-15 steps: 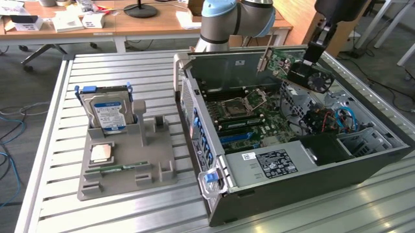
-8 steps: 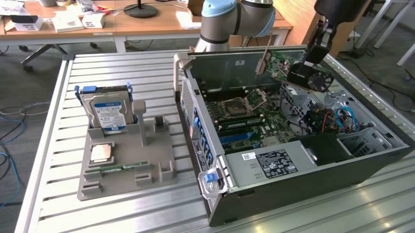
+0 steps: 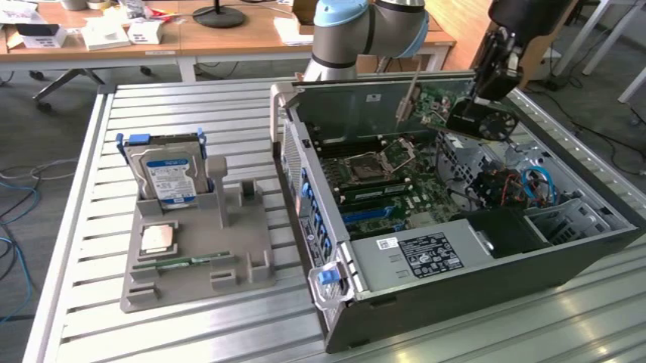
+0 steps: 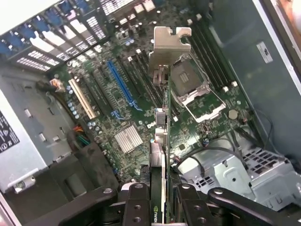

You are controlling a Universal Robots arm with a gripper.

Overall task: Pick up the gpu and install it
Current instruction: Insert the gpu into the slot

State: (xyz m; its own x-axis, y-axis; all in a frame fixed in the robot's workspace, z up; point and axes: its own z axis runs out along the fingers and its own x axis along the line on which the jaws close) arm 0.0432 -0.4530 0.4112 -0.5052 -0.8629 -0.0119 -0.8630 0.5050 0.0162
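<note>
Now: gripper clamped on gpu, card edge-on between fingers, silver bracket at far end. Gpu hangs in air over open case, above motherboard, not seated. Hard drive upright in grey holder, exterior view's left.

My gripper is cut off at the frame's edge, and its fingers cover the near end of the gpu. In the exterior view my arm runs out of frame, and the power supply label is too small to read.
</note>
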